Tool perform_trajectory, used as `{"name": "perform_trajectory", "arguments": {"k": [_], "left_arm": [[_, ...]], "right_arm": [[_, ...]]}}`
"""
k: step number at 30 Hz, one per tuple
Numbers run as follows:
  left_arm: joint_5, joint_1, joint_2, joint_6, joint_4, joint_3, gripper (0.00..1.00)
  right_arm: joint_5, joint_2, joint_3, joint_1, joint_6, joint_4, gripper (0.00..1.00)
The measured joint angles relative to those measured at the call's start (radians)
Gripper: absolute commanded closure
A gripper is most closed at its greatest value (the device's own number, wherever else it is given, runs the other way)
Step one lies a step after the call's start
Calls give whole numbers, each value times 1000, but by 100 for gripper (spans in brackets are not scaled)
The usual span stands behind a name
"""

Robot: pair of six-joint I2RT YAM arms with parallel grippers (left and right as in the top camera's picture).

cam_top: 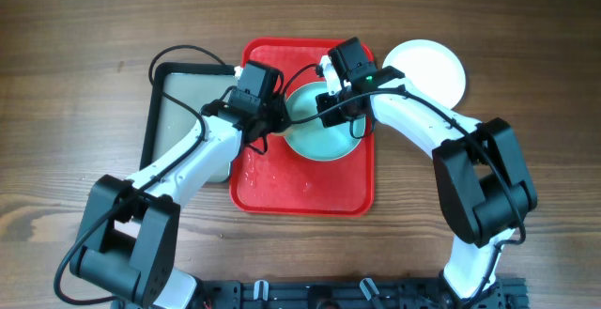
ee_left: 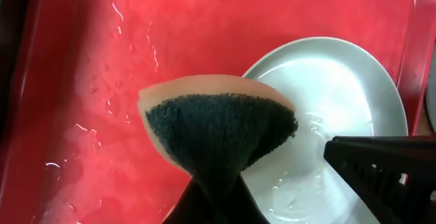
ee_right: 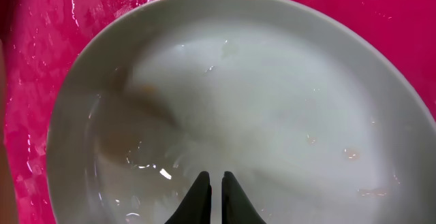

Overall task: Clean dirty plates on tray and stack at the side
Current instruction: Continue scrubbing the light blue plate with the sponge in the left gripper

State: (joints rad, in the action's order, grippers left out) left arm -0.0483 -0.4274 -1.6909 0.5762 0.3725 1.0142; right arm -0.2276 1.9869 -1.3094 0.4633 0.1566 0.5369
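From above, at your far left, you see the grey tray (cam_top: 183, 112) lying just beside the red tray (cam_top: 300, 192). The left arm reaches across it, and its wrist hides what it carries. Only the left wrist camera shows you that: the left gripper (ee_left: 216, 200) is closed tight on a sponge (ee_left: 218, 125), its dark scouring face towards the lens and its pale body behind. The sponge hangs over the wet red floor by the edge of the mint plate (cam_top: 324, 140). That plate sits inside the red tray, towards its right side. The right gripper (ee_right: 216, 197) has its fingers almost together, only a thin slit showing, with nothing visible between them. They point down over the plate's wet inside. The plate's near rim is cut off there, so you cannot tell whether they touch it. Farthest right, only the overhead view shows the white plate (cam_top: 427, 69) on the table (cam_top: 526, 27), outside the red tray and partly covered by the right arm.
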Motion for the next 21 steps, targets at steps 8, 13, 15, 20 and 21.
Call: {"name": "perform_trajectory", "arguments": {"k": [8, 13, 15, 20, 21], "left_arm": [[2, -52, -7, 0, -45, 0, 96], [-1, -126, -129, 1, -153, 0, 96], [-2, -127, -158, 1, -168, 0, 96], [-2, -127, -175, 1, -180, 1, 96], [-2, -127, -175, 1, -180, 1, 96]], "right_arm": [[0, 0, 0, 0, 0, 0, 92], [0, 0, 0, 0, 0, -2, 92], [0, 0, 0, 0, 0, -2, 83], [0, 0, -3, -2, 2, -4, 57], [0, 0, -11, -3, 2, 13, 51]]}}
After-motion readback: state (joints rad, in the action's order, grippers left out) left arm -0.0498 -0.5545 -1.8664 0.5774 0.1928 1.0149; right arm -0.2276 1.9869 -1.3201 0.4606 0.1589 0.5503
